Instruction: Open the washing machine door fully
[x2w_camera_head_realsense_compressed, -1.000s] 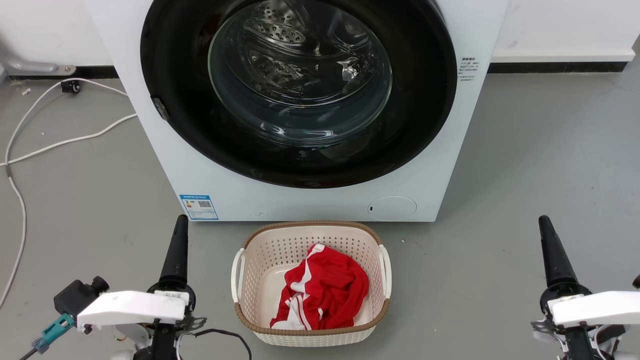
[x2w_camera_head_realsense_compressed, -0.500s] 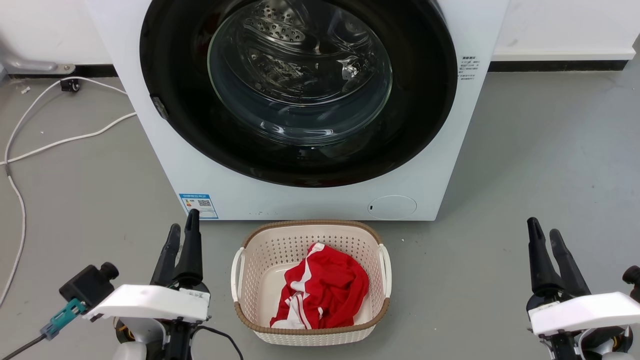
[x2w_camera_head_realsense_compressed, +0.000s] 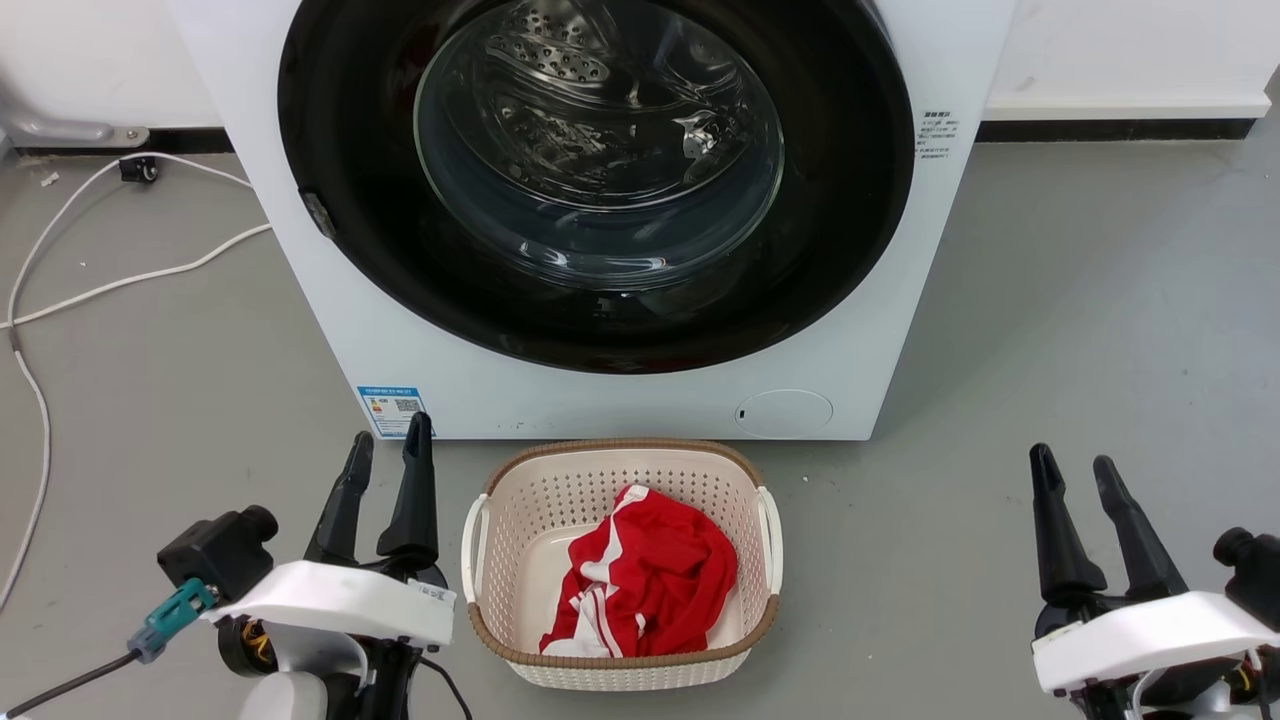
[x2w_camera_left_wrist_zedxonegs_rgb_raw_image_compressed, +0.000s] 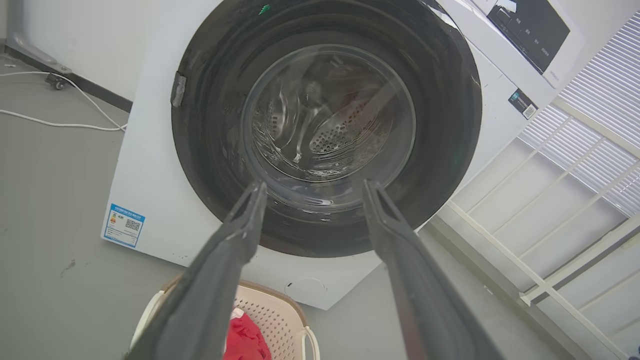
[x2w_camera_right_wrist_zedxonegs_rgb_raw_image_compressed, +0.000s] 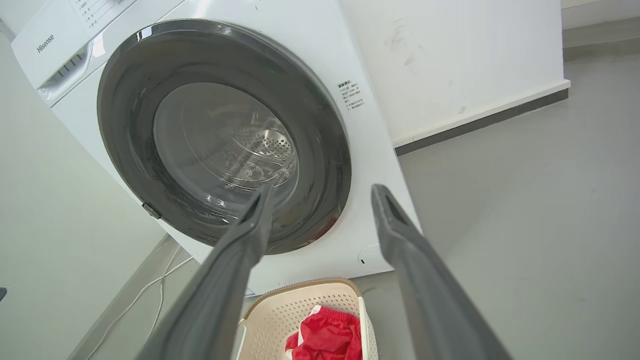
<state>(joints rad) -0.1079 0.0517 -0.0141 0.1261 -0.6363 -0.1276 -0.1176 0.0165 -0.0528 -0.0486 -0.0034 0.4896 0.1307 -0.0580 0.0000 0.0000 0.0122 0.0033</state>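
Jaws stand apart on both arms, clamped on nothing. The left gripper (x2w_camera_head_realsense_compressed: 391, 428) hangs over the near left of the floor (x2w_camera_head_realsense_compressed: 1050, 300), and the right gripper (x2w_camera_head_realsense_compressed: 1069, 456) over the near right. Both are well apart from the washing machine (x2w_camera_head_realsense_compressed: 600, 405), which stands at the floor's far edge against the wall. The washing machine door (x2w_camera_head_realsense_compressed: 598, 170) lies flat against the white front, closed, with the perforated drum showing through its glass bowl. A blue sticker (x2w_camera_head_realsense_compressed: 397, 411) and a round cap (x2w_camera_head_realsense_compressed: 785, 413) sit low on the front. Just before the machine, between the grippers, a cream basket (x2w_camera_head_realsense_compressed: 620, 447) holds a red and white garment (x2w_camera_head_realsense_compressed: 650, 580). A white cable (x2w_camera_head_realsense_compressed: 100, 290) trails along the floor's left side.
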